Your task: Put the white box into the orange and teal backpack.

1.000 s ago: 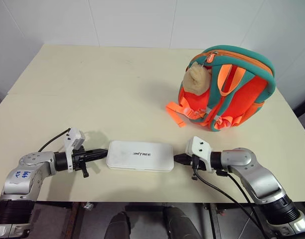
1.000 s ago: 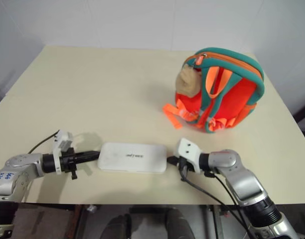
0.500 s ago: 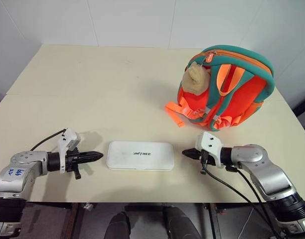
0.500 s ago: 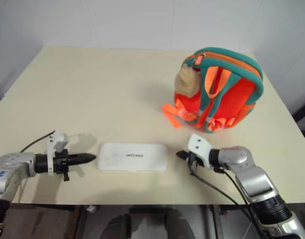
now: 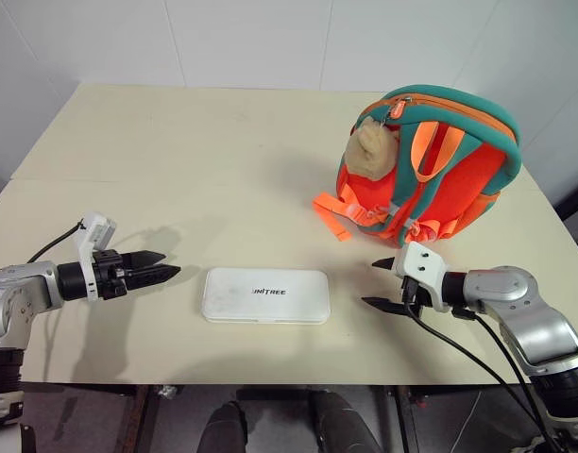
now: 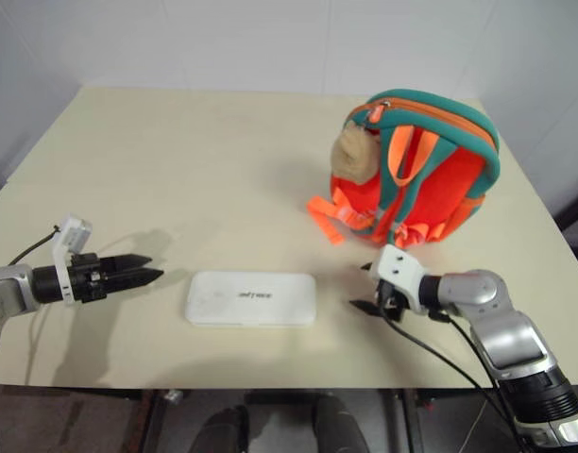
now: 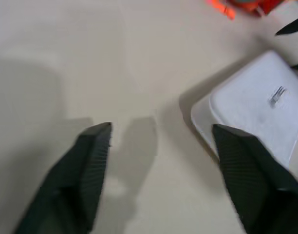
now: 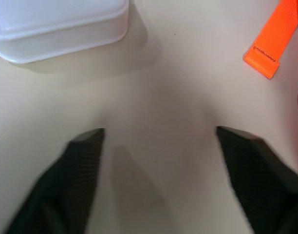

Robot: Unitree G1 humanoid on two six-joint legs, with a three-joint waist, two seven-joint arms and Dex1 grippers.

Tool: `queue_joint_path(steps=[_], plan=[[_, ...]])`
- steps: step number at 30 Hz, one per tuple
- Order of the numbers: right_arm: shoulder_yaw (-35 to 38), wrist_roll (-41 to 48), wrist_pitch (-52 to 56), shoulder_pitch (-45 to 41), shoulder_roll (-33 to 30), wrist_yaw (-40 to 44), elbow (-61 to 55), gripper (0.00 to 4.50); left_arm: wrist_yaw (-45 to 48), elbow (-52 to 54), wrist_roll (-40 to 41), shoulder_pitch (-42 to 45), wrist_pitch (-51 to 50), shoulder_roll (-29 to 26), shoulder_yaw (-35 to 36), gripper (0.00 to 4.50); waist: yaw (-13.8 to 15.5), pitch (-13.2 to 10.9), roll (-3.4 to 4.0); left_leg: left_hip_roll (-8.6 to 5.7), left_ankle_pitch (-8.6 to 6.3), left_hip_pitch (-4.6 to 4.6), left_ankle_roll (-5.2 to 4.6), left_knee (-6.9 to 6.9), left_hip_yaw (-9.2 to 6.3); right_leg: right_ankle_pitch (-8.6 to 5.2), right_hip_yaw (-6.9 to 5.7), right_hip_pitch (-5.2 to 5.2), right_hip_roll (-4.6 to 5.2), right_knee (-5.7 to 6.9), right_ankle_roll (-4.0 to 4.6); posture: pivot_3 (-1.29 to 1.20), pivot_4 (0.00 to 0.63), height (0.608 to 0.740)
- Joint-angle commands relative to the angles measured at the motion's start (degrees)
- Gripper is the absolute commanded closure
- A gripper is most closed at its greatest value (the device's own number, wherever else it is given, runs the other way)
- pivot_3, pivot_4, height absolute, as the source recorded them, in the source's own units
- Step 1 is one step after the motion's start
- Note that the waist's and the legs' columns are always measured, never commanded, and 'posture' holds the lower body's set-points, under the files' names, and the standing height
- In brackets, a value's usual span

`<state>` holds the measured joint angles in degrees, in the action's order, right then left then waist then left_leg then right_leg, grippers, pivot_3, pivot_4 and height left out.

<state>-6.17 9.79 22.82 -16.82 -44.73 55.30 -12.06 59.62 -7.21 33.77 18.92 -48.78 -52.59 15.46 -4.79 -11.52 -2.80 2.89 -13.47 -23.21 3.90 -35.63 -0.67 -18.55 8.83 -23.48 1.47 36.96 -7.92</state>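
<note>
Both tools have backed away from the flat white rectangular box since a moment ago, when their closed tips pressed its two short ends. Now the left tool and right tool each stand with fingers spread wide, holding nothing, just off either end. That box lies flat near the front edge of the pale beige bench. An orange backpack with teal trim stands upright behind, well apart.
</note>
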Motion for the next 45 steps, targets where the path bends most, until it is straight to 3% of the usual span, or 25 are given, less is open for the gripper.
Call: queue_joint_path(steps=[1, 11, 20, 39, 45], plan=[[1.1, 0.4, -1.8, 0.0, 1.7, -1.9, -2.1, 0.0, 0.9, 1.6, 3.9, 1.7, -2.3, -0.1, 3.2, 0.03, 0.0, 0.0, 0.0, 0.0, 0.0, 0.0, 0.0, 0.0, 0.0, 0.0, 0.0, 0.0, 0.0, 0.01, 0.0, 0.0, 0.15, 0.74], [-0.4, -2.0, -5.0, 0.1, 6.0, -5.5, -0.3, 0.0, -0.6, 0.5, 12.3, 2.0, -11.3, 3.8, 6.2, 0.03, 0.0, 0.0, 0.0, 0.0, 0.0, 0.0, 0.0, -0.01, -0.01, 0.01, -0.01, 0.0, 0.0, 0.03, -0.01, 0.0, 0.15, 0.74], [-2.8, -4.1, -7.0, -0.3, 6.9, -5.4, 0.4, 0.0, 2.1, -8.2, 14.2, 4.9, -25.1, 2.8, 0.9, 0.03, 0.0, 0.0, 0.0, -0.01, 0.0, 0.0, 0.0, -0.05, -0.05, 0.01, -0.03, 0.01, -0.01, 0.06, -0.02, 0.0, 0.15, 0.74], [-3.9, -4.6, -7.8, -1.0, 7.1, -4.6, -0.7, 0.0, 7.6, -15.3, 12.1, 12.2, -27.0, 7.9, -10.4, 0.03, 0.2, 0.0, 0.0, -0.03, 0.02, 0.0, 0.03, -0.09, -0.1, 0.01, -0.06, 0.02, -0.01, 0.1, -0.02, 0.0, 0.15, 0.74], [-3.7, -4.6, -7.9, -1.1, 7.1, -4.7, -0.5, 0.0, 9.6, -15.2, 11.1, 13.1, -27.5, 7.1, -13.1, 0.03, 0.2, 0.0, 0.0, -0.04, 0.02, 0.0, 0.03, -0.11, -0.12, 0.02, -0.07, 0.06, -0.01, 0.1, -0.03, 0.0, 0.15, 0.74]])
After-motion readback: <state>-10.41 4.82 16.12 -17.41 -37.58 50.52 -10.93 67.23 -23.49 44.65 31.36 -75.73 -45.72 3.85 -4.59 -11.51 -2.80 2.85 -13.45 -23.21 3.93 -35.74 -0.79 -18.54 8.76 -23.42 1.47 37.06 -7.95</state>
